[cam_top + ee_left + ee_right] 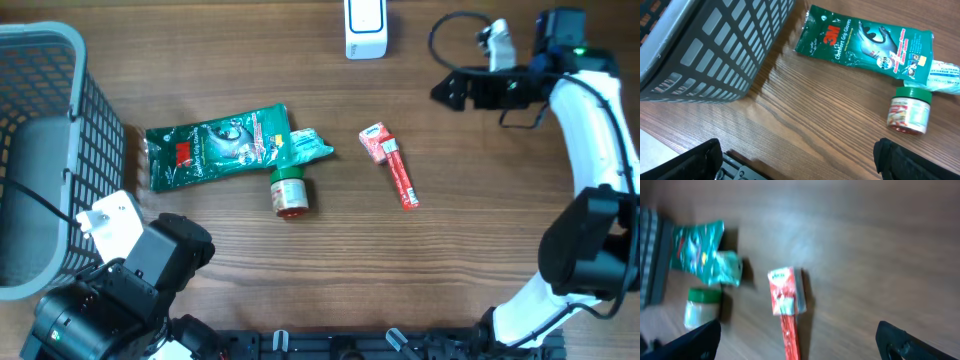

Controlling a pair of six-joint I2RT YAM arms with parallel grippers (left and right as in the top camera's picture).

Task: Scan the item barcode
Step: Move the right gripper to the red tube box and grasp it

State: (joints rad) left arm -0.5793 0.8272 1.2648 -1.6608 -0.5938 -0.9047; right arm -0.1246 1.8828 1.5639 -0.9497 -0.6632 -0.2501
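Closest to the overhead lens loomed the left arm [120, 290], beside the basket [60, 60]. The red stick packet [390, 165] lay mid-tabletop [480, 230], its long axis running up-left to down-right, nearer the right arm [590, 110]. On the left wrist view, the left fingers [695, 160] stood wide and empty, facing the glove pack [865, 42] and jar [910, 112]. On the right wrist view, the right fingers [910, 342] stood wide and empty, with the packet ahead, left of centre, lengthwise toward them. I judged the right arm better placed.
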